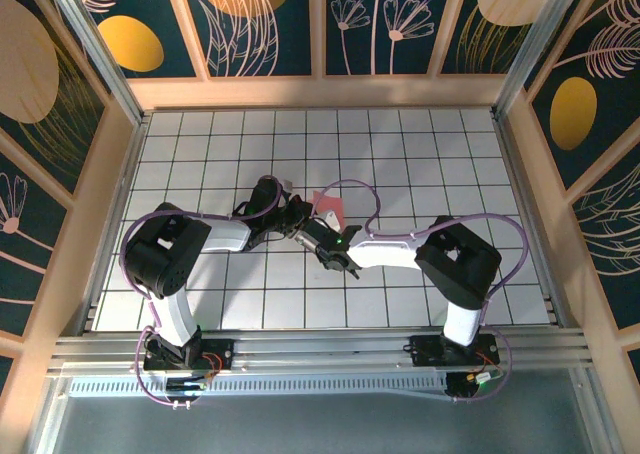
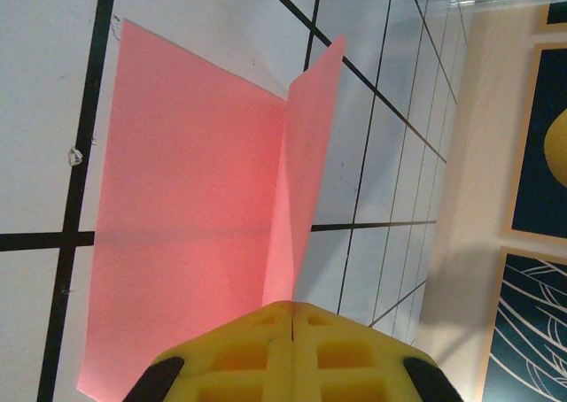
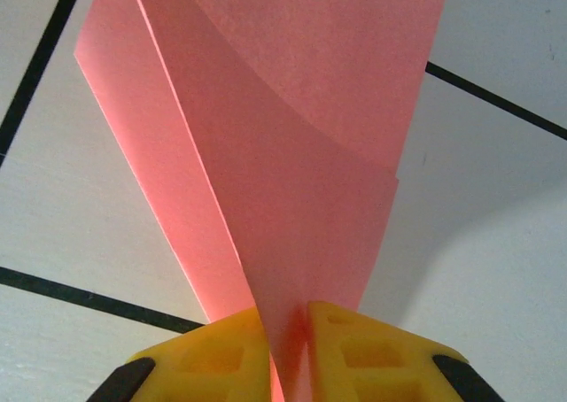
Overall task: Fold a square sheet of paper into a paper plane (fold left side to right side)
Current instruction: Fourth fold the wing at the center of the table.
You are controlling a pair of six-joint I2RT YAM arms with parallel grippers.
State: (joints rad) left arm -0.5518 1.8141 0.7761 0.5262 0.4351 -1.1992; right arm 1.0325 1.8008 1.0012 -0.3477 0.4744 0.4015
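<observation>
With left fingers [image 2: 235, 353] clamped on the square sheet of paper [image 3: 292, 154] and right fingers closing on it, carry the raised half across, matching edges before creasing.

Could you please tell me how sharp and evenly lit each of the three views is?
Top view: even light, sharp, soft shadows on the tiles. Left wrist: paper crisp, a faint shadow band across it, left fingers blurred. Right wrist: paper grain sharp, right fingers soft, a grey shadow on the tiles beside the paper.
</observation>
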